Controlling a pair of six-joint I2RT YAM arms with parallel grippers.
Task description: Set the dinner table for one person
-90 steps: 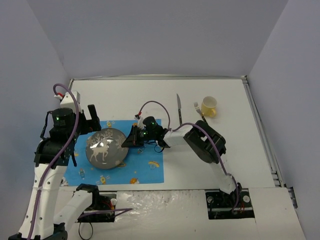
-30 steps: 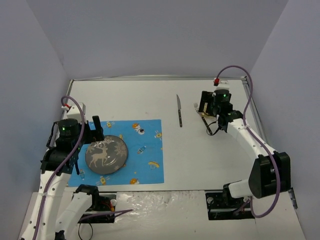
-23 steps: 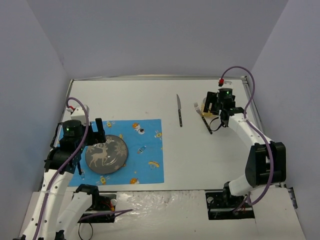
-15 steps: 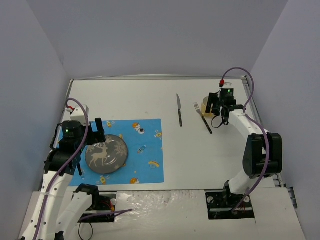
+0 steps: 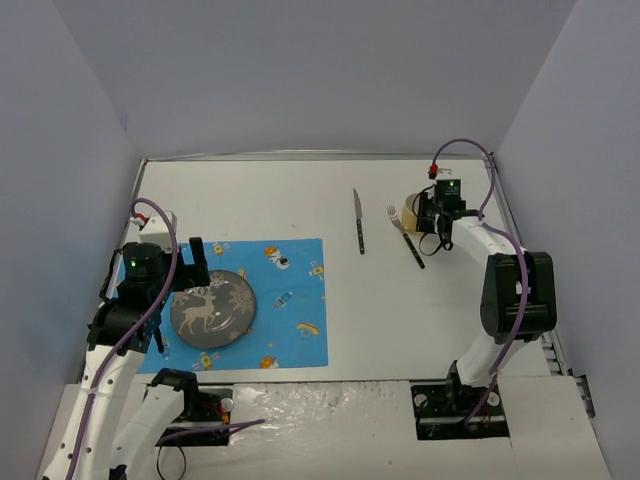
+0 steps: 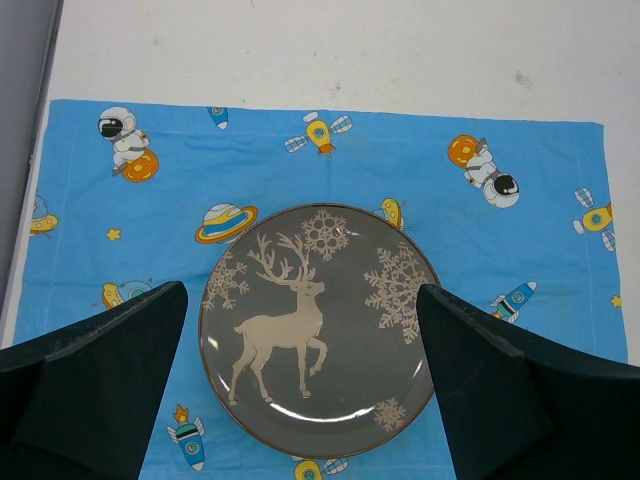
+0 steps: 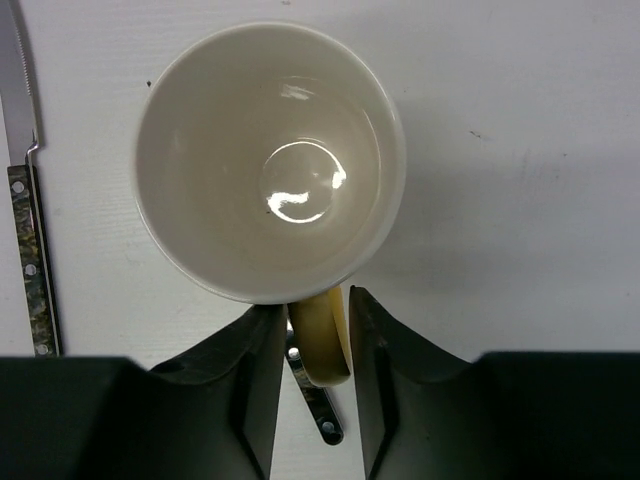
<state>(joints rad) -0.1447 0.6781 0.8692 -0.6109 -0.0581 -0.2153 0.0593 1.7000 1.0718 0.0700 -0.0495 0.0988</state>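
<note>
The white dinner table [image 5: 400,310] carries a blue cartoon-print placemat [image 5: 290,300] with a grey reindeer plate [image 5: 212,309] on it. My left gripper [image 5: 196,262] hovers over the plate [image 6: 320,320], open wide, with nothing between its fingers. At the back right stands a cream cup [image 7: 270,160], upright and empty, mostly hidden under the arm in the top view. My right gripper [image 7: 315,315] is closing on the cup's yellow handle [image 7: 322,345], one finger on each side. A fork [image 5: 405,234] lies beside the cup, with a knife [image 5: 358,220] left of it.
The fork's handle end [image 7: 315,405] lies on the table under the cup's handle. The knife [image 7: 25,200] is at the left edge of the right wrist view. The table's metal rim [image 5: 505,215] and the grey wall run close behind the right arm.
The right arm left the plate, swung to the back right, came down over the cup and narrowed its jaws onto the handle. The left arm shifted slightly by the plate.
</note>
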